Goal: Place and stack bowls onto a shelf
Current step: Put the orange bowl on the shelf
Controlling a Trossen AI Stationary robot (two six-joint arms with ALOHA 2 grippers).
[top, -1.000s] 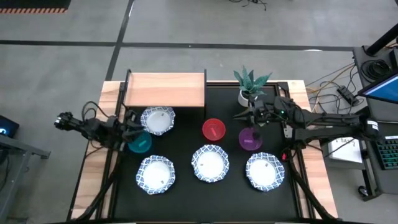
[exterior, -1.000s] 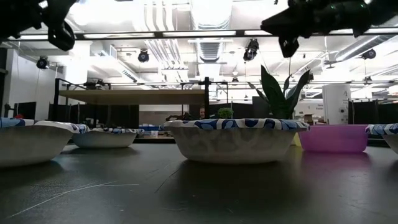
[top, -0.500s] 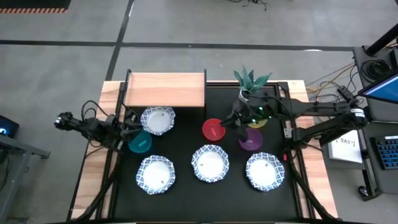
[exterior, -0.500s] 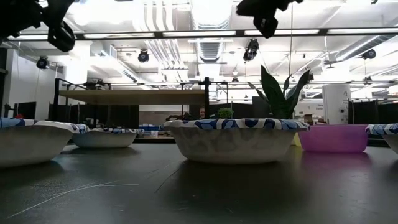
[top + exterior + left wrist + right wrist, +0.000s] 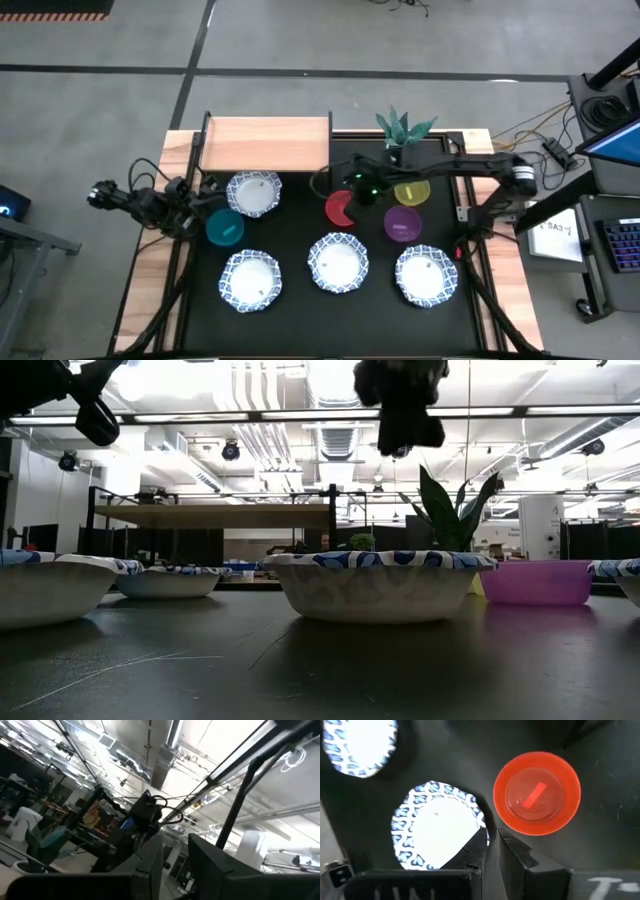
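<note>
Four white bowls with blue rims sit on the black table: one near the shelf (image 5: 253,193) and three in the near row (image 5: 251,279), (image 5: 338,263), (image 5: 427,277). The red bowl (image 5: 338,209), purple bowl (image 5: 402,225) and yellow-green bowl (image 5: 411,191) stand in the middle. The wooden shelf (image 5: 265,145) at the far left holds nothing. My right gripper (image 5: 357,189) hovers shut above the red bowl (image 5: 536,793), high over the table (image 5: 400,405). My left gripper (image 5: 207,196) waits shut at the left, raised (image 5: 95,415), beside the far white bowl.
A teal bowl (image 5: 224,229) sits just below my left gripper. A small white pot with a green plant (image 5: 400,132) stands at the far edge behind the yellow-green bowl. Bare black tabletop (image 5: 300,230) lies between the bowls and along the near edge.
My right arm has swung toward the table's left, from above the purple bowl and plant to above the red bowl, uncovering the yellow-green bowl. No bowl has moved.
</note>
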